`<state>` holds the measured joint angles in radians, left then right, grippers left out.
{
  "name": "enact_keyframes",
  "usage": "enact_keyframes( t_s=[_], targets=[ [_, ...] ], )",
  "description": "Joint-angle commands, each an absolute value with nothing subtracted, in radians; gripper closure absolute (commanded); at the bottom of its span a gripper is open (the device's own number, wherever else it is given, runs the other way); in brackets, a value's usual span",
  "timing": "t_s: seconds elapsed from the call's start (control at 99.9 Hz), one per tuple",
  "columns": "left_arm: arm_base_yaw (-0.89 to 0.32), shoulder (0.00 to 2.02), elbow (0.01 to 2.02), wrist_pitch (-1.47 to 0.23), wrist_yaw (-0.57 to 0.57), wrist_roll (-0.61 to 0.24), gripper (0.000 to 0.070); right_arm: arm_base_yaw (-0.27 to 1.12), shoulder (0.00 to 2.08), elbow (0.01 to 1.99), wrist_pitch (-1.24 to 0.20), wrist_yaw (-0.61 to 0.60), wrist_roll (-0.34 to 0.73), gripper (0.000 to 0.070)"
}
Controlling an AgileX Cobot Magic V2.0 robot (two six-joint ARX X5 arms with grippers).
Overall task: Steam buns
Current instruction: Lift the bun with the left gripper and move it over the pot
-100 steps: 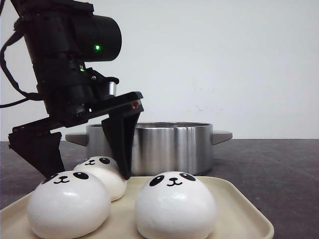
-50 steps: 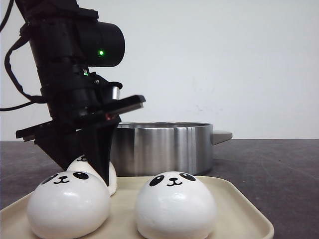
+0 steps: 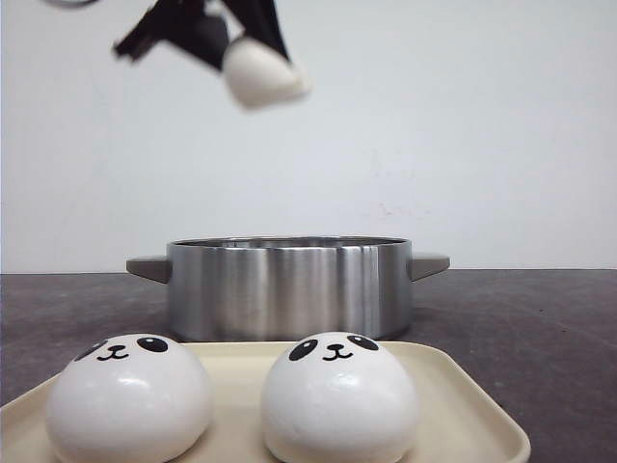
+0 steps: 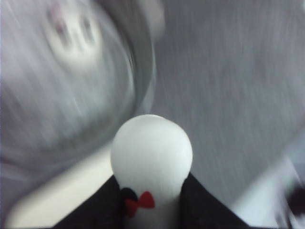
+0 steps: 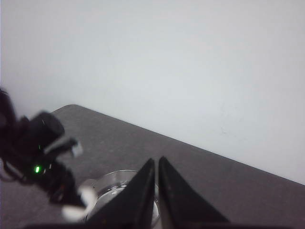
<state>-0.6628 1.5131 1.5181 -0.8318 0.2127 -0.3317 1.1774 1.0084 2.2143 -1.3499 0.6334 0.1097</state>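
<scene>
Gripping bun (image 3: 260, 75) high above pot (image 3: 289, 287), left tool (image 3: 241, 39).

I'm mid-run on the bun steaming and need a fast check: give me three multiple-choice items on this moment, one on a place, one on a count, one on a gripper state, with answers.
1. Where is the bun held by the left gripper?
A. High in the air, above the pot
B. Lying on the tray
C. On the table right of the pot

2. How many buns sit on the tray in the front view?
A. One
B. Two
C. Four

3. How does the right gripper stand?
A. Wide open
B. Shut on a bun
C. Shut, holding nothing

Answers:
1. A: the left gripper clamps the held bun near the top of the front view, well above the pot.
2. B: a left bun and a right bun rest on the tray.
3. C: the right gripper shows its fingertips together with nothing between them.
</scene>
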Motion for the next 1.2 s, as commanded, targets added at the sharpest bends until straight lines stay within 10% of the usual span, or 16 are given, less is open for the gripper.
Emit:
enact_keyframes(
  t_s=[0.0,1.192],
  targets=[
    [-0.656,1.554,1.566,-0.804,0.151,-0.307,0.0698,1.189,1.016,2.236,-1.423,0.637,0.12,0.0693],
    [-0.489,2.277,2.02,-0.933,0.112,-0.299,0.0663,1.189,1.016,2.231,-1.423,0.68,0.15,0.0693]
  ],
)
